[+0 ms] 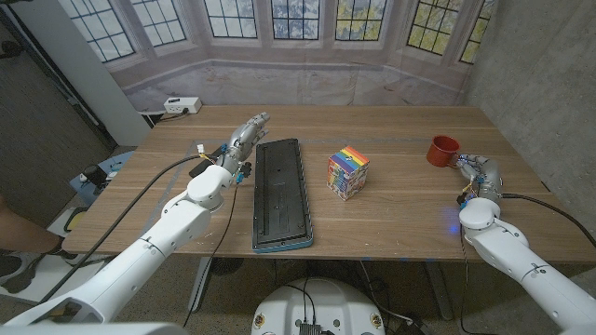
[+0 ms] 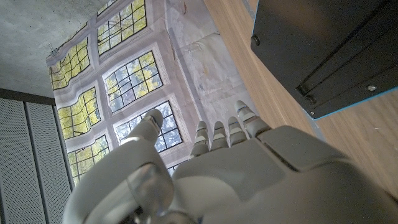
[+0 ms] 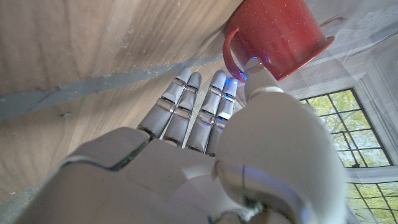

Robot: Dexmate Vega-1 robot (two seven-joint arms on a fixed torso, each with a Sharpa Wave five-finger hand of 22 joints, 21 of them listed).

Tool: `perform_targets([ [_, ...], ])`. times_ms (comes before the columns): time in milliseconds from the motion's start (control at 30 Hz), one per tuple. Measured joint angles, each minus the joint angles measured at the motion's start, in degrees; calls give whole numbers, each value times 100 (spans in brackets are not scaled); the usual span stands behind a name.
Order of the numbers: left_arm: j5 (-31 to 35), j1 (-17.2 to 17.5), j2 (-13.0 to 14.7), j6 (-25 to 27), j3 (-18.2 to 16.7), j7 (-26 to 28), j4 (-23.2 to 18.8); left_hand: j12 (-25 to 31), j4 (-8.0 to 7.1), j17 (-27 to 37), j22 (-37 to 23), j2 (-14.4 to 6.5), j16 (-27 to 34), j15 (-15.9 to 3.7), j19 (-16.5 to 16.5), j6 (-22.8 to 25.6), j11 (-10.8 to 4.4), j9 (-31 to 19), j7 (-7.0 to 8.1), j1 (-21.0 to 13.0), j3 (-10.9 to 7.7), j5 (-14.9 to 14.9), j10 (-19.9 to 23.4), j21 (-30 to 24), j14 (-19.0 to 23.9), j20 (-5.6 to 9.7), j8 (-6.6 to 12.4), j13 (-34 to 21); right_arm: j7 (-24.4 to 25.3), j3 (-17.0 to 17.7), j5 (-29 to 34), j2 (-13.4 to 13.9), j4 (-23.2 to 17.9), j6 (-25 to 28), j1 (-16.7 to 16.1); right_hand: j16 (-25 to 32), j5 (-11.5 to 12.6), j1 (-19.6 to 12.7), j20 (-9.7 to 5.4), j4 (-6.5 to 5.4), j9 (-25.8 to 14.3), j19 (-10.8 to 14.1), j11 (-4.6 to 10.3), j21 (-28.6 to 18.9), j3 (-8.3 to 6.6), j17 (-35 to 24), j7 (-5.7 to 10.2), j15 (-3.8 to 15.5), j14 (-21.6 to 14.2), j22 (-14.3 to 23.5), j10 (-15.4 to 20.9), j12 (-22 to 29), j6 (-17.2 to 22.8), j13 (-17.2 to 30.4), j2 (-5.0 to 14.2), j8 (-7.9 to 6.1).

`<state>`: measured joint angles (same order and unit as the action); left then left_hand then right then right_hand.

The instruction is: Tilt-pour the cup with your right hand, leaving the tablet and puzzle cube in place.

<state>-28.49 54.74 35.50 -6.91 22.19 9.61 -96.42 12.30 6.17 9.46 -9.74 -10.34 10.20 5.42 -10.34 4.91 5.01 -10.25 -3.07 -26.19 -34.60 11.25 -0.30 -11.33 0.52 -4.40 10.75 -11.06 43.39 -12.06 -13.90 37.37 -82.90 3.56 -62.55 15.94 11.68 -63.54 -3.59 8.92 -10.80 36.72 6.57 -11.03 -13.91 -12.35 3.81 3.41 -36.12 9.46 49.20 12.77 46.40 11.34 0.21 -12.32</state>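
Red and speckled, the cup (image 1: 443,149) stands upright on the tabletop (image 1: 391,219) at the far right. The right hand (image 1: 475,173) is just beside it, fingers (image 3: 186,112) bent, thumb at the handle, gripping nothing. The left hand (image 1: 240,141) holds nothing beside the tablet (image 1: 281,194); the puzzle cube (image 1: 347,172) sits mid-table.

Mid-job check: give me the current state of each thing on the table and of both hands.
cup: upright on the table, not yet gripped.
right hand: partly closed beside the cup, thumb at its handle.
tablet: lying flat.
puzzle cube: standing by itself, untouched.
left hand: open beside the tablet, holding nothing.
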Motion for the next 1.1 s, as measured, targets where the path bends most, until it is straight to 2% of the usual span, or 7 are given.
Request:
perform_targets([
  [100, -4, -12, -6, 2, 6, -3, 15, 0, 0, 0, 0, 0, 0, 0, 0, 0, 0, 0, 0, 0, 0, 0, 0, 0, 0, 0, 0, 0, 0, -6, -15, 14, -5, 0, -6, 28, 0, -12, 27, -7, 0, 48, -10, -24, 41, -8, -9, 7, -72, 0, 71, 40, 66, 0, 11, -44],
  [600, -23, -80, -57, -35, 50, -99, 119, 0, 0, 0, 0, 0, 0, 0, 0, 0, 0, 0, 0, 0, 0, 0, 0, 0, 0, 0, 0, 1, 101, -32, -40, -9, -88, 40, -61, 127, 0, -109, -9, 0, 1, 194, -41, -24, 96, -59, 38, 25, -312, 0, 328, 123, 306, 27, 65, -87],
  [1100, -45, -129, -97, -85, 69, -109, 228, 0, 15, 0, 0, 30, 0, 0, 0, 34, -13, 0, 34, -29, 16, 0, 12, 0, -1, 0, 0, 1, 135, -164, -25, -81, 65, 98, 142, 161, 0, -162, -9, 0, -28, 236, -35, -24, 96, -86, 38, 34, -364, 0, 384, 121, 366, 42, 56, -87],
])
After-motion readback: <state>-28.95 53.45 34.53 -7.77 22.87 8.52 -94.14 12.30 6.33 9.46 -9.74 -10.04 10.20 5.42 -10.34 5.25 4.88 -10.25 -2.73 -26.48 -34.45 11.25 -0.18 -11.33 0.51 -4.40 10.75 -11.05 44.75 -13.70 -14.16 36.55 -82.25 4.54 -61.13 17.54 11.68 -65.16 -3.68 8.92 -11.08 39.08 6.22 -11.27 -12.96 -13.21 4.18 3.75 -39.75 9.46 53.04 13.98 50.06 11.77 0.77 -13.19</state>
